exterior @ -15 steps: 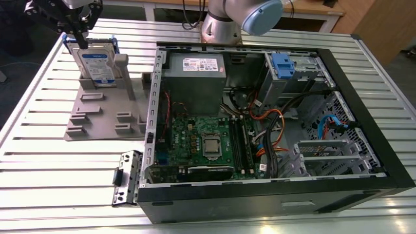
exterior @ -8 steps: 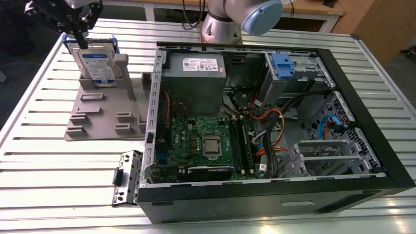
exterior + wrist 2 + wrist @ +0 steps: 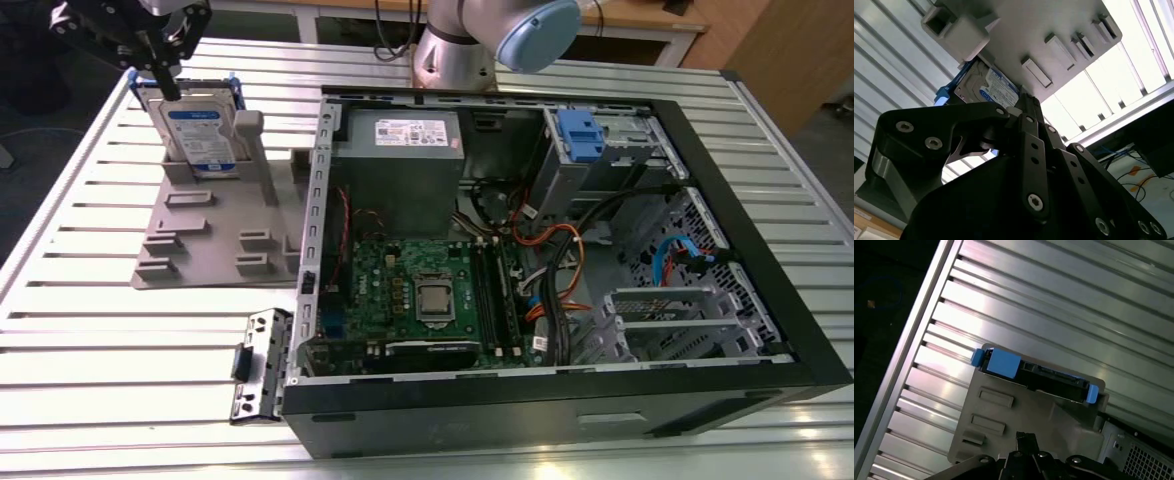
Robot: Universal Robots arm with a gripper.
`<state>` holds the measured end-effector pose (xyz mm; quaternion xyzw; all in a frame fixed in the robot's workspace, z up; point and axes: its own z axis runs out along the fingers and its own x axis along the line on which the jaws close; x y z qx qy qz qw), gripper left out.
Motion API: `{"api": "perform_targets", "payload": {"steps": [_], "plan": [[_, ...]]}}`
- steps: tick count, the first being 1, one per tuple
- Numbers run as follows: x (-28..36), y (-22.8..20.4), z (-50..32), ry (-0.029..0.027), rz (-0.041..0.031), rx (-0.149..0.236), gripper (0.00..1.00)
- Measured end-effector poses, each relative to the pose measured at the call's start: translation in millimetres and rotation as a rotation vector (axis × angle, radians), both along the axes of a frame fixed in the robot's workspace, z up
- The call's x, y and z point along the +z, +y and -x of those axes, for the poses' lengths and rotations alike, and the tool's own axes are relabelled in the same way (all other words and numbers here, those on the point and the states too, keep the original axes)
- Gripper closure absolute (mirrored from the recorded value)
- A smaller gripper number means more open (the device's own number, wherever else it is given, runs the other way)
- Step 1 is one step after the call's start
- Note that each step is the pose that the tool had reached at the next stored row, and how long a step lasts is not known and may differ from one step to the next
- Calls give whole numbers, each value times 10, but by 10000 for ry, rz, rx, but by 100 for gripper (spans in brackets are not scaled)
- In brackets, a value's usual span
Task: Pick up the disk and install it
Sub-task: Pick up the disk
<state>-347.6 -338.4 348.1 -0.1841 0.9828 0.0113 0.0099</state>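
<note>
COUNT: 1 disk [image 3: 198, 135], 1 gripper [image 3: 158, 75], 1 grey stand [image 3: 214, 235], 1 open computer case [image 3: 534, 425] | DISK LOCATION: slotted in stand on slatted table [image 3: 80, 330], exterior view's left of case | ORIENTATION: on edge, long axis upright, label toward exterior camera | GRIPPER: at disk's top edge; shut, holding nothing

Light falls bright from above. In the exterior view the table [image 3: 94, 330] slats glare white toward the exterior view's left, while the inside of the case [image 3: 534, 420] lies in shade. In the first wrist view, streaked highlights run along the slats. In the second wrist view the slats burn out to white, and my gripper [image 3: 1021, 107] stands near-black against them.
</note>
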Motion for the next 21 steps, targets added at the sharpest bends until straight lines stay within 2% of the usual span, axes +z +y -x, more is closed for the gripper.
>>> {"api": "perform_targets", "payload": {"steps": [9,21], "plan": [[0,0,0,0,15,851,90],[0,0,0,-1,17,1565,90]]}}
